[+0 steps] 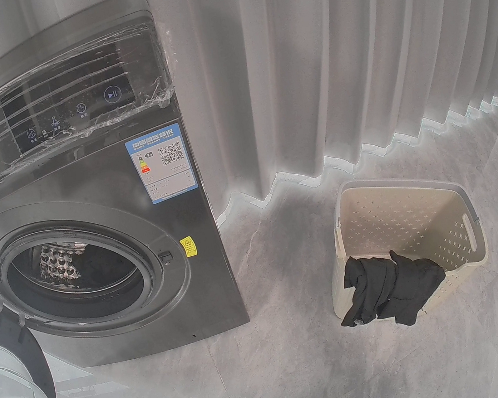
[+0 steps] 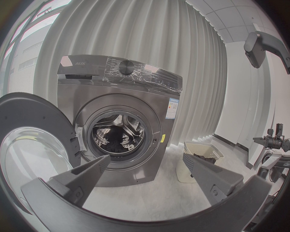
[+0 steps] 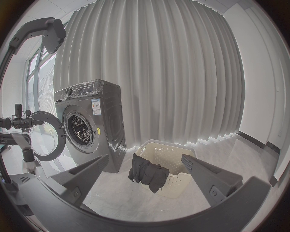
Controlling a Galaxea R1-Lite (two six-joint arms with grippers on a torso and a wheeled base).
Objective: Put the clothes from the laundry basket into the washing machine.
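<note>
a: how far along?
b: washing machine (image 1: 98,172) door (image 1: 5,379) stands open. 1 black garment (image 1: 391,288) hangs over the near rim of the laundry basket (image 1: 404,213), half outside it. my read: that 1 is left to load.
a: grippers?
b: left gripper (image 2: 146,158) spread and empty, low beside the door. right gripper (image 3: 145,157) spread and empty, apart from the basket.
a: anything unclear?
b: dark mass in the drum (image 2: 116,137), maybe clothes, can't confirm. the garment hides the basket floor behind it.

The open door (image 1: 11,377) is cut off by the head view's left edge.
</note>
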